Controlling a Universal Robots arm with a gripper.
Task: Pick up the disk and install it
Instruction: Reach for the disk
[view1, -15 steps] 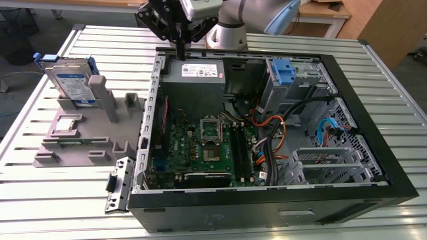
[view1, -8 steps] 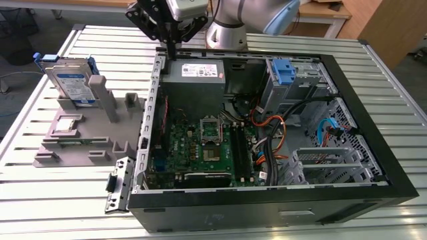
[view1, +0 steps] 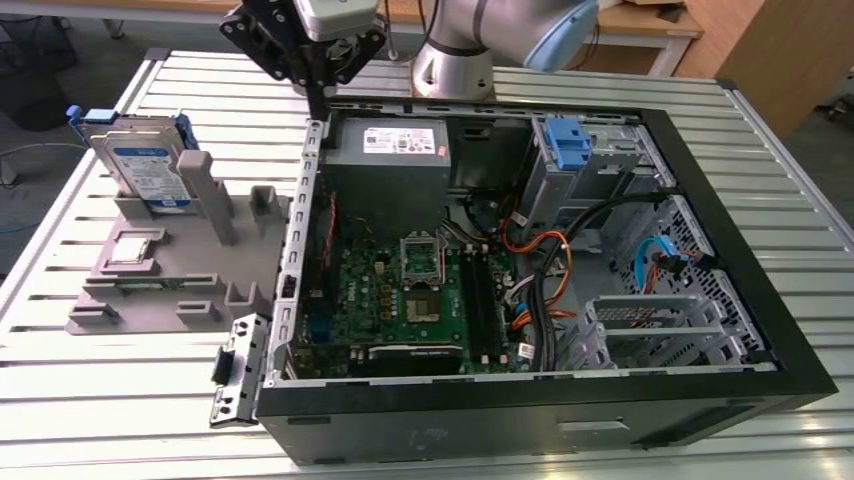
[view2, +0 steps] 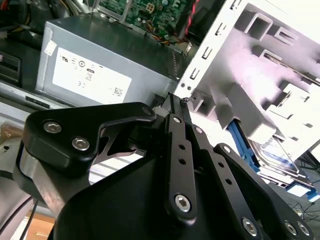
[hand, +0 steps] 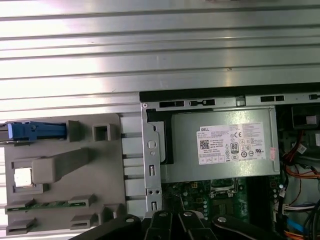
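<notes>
Disk (view1: 144, 165) stands upright on its edge in a slot of the grey fixture (view1: 160, 290), upper left of the exterior view. White-and-blue label faces out, print too small to read. Blue rails run along its edges, and one rail shows on the disk (hand: 35, 131) in the first wrist view. Fixture sits on the slatted metal table (view1: 107, 400), just beside the open computer case (view1: 727, 200). End effector (view1: 320, 95) is at top centre of the exterior view, over the case's corner by the grey power supply (view1: 387, 150) with its white sticker. It is apart from the disk. In the second wrist view the end effector (view2: 176, 100) is narrow, fingers together, holding nothing. A blue bracket (view1: 566, 143) sits in the case's drive bay.
</notes>
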